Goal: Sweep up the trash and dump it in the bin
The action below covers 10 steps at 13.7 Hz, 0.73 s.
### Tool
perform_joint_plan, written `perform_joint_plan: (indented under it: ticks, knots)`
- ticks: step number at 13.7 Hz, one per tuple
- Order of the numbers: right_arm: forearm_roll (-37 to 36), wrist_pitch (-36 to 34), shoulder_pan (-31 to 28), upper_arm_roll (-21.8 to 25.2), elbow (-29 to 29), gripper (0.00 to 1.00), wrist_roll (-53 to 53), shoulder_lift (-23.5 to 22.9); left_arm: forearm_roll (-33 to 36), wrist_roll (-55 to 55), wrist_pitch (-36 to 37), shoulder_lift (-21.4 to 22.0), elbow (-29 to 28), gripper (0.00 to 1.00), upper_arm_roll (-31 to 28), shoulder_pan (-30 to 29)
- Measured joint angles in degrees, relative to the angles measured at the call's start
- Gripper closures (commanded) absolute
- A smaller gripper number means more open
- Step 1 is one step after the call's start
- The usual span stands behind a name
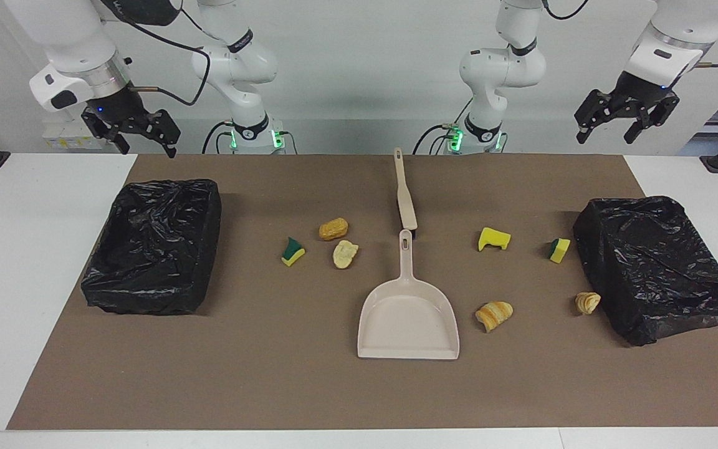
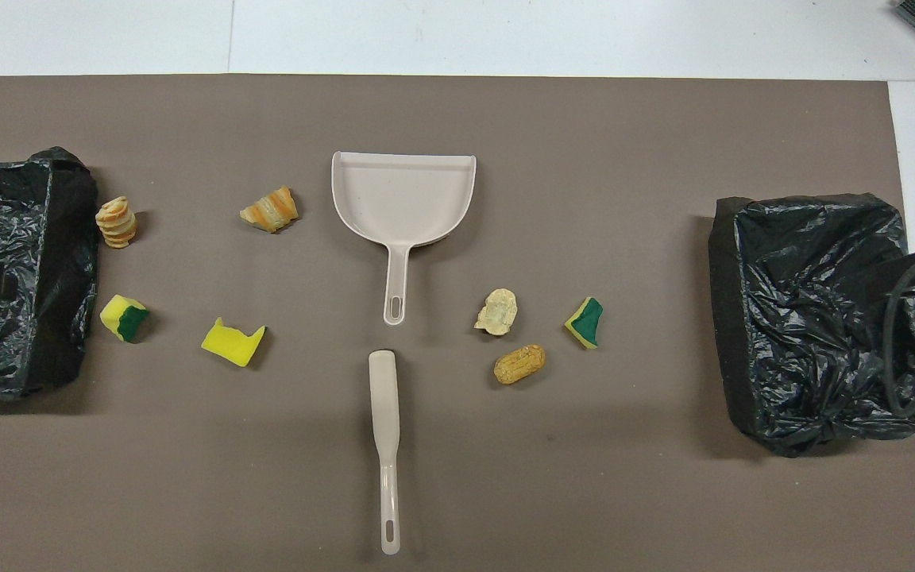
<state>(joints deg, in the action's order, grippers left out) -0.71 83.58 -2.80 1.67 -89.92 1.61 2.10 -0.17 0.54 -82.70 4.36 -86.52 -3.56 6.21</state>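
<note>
Right now both of my tools hang released and empty: the left tool is up over the left arm's end of the surface, and the right tool over the right arm's end, above the bin there. The trash is unswept on the brown mat. Three pieces lie between the dustpan and that bin, four toward the second bin at the left arm's end. Nothing is gathered, so I judge the step is fetching my implements. The brush lies nearer to me than the dustpan, its head just beside the pan's handle, and both handles point my way. I'd take each by its handle, one per tool, gripping the brush well up the handle. The light lumps may roll, so short strokes toward the pan's mouth seem wise.
</note>
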Motion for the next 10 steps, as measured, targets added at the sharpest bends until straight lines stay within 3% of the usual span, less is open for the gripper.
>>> perform_joint_plan:
  ticks: [10]
  knots:
    - [0.4, 0.2, 0.0, 0.0, -0.1, 0.00, 0.0, 0.0, 0.0, -0.1, 0.2, 0.1, 0.0, 0.00, 1.6, 0.3]
